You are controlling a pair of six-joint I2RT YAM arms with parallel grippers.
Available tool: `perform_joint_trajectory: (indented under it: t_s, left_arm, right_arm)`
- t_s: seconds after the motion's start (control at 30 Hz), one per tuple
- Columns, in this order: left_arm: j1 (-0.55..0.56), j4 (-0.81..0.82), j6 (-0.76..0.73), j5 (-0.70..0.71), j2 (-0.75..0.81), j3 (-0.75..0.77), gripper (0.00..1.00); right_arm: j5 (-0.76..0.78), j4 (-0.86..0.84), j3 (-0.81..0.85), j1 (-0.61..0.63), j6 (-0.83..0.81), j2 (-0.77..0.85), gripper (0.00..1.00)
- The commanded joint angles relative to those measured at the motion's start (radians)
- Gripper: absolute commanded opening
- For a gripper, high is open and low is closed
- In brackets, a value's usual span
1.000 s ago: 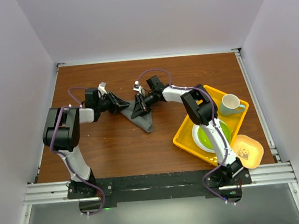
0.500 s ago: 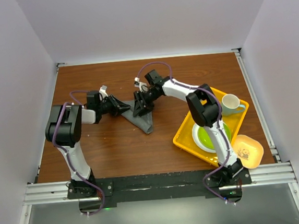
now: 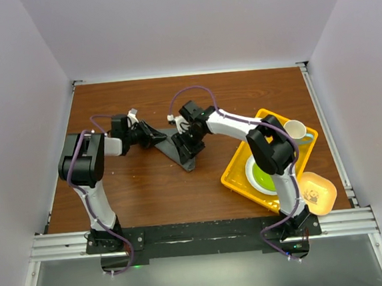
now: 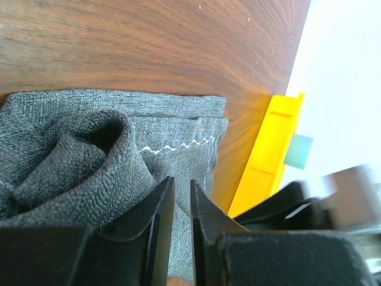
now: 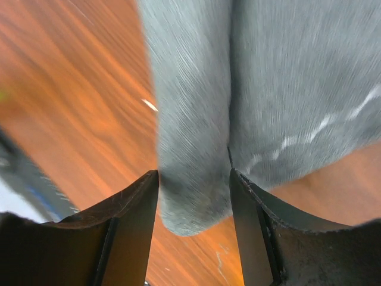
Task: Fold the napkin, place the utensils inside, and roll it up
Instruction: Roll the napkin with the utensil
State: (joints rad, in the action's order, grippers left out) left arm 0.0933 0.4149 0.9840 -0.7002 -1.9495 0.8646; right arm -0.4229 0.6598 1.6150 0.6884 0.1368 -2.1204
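By my read the folding is done: the napkin [image 3: 184,154] lies bunched mid-table, no utensils are in view, and the rolling has begun. My left gripper [image 4: 181,185] reaches low from 9 o'clock, pinched on its corner. My right gripper [image 5: 194,179] arches in from 3 o'clock, jaws apart, straddling a fold.

Brown wood table [image 3: 148,187], grain visible. Plain white back wall [image 3: 180,23], white left wall [image 3: 16,131], white right wall [image 3: 365,67]. Metal rail [image 3: 199,234] along near table edge, thin side rail [image 3: 327,131] at right. Grey floor [image 3: 203,279] below. Light soft, even
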Motion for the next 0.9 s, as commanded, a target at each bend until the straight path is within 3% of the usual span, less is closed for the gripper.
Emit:
perform_joint_trajectory:
  t_s: [0.0, 0.23, 0.3, 0.57, 0.87]
  left_arm:
    - [-0.001, -0.105, -0.051, 0.053, -0.037, 0.025, 0.22]
    - [-0.001, -0.163, -0.059, 0.048, -0.035, 0.054, 0.22]
    - [-0.001, -0.169, -0.057, 0.044, -0.035, 0.059, 0.22]
    - [-0.001, -0.185, -0.036, 0.039, -0.026, 0.059, 0.22]
    - [-0.001, -0.182, -0.013, 0.025, -0.008, 0.051, 0.23]
  right_arm:
    - [0.219, 0.020, -0.090, -0.003, -0.078, 0.066, 0.54]
    - [0.323, -0.089, -0.109, 0.066, -0.123, 0.203, 0.54]
    - [0.309, -0.178, -0.113, 0.092, -0.131, 0.211, 0.66]
    - [0.444, -0.210, 0.086, 0.190, -0.286, 0.040, 0.77]
    - [0.601, -0.201, 0.168, 0.241, -0.325, -0.093, 0.78]
